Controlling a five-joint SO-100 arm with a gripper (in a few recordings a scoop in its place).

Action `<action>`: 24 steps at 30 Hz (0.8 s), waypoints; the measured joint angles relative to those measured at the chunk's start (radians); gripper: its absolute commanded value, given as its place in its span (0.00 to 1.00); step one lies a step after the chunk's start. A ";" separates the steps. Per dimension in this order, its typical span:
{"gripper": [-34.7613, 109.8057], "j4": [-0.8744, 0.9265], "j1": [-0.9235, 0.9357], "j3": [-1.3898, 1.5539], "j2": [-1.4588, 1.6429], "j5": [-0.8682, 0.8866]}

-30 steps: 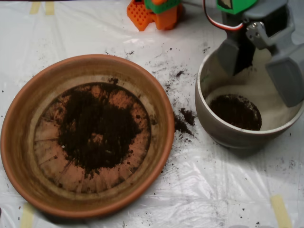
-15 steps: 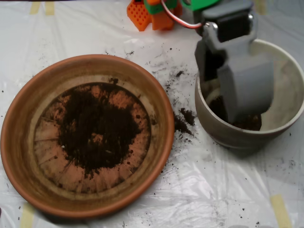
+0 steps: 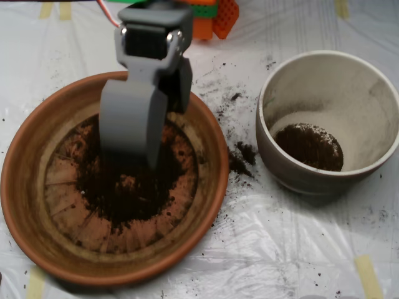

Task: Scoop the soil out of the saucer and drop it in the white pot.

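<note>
We are positioning the scoop [image 3: 138, 134] over the saucer [image 3: 37, 134], above the soil [image 3: 128, 190] spread on its base; its jaws are open and empty. Next we should bite the thickest patch. The white pot [image 3: 293, 171] is sitting right, already holding some soil.

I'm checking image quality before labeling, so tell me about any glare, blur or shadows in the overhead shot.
Overhead view: the hand looks slightly soft against the sharper saucer; the plastic sheet shows pale, washed-out glare along its wrinkles; the white pot casts a soft shadow at its lower edge, and its inner wall is shaded on the left; the soil reads as a dark mass with little detail.
</note>
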 measured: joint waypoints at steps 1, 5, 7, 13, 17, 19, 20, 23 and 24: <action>0.53 -0.018 0.018 0.044 -0.005 -0.014; 0.53 -0.089 0.075 0.172 -0.066 -0.058; 0.53 -0.120 0.094 0.210 -0.118 -0.075; 0.54 -0.141 0.101 0.221 -0.322 -0.155; 0.54 -0.101 0.097 0.146 -0.495 -0.198; 0.54 -0.094 0.095 0.114 -0.540 -0.207; 0.54 -0.098 0.095 0.110 -0.546 -0.213; 0.54 -0.138 0.100 0.110 -0.548 -0.233; 0.54 -0.164 0.101 0.114 -0.548 -0.233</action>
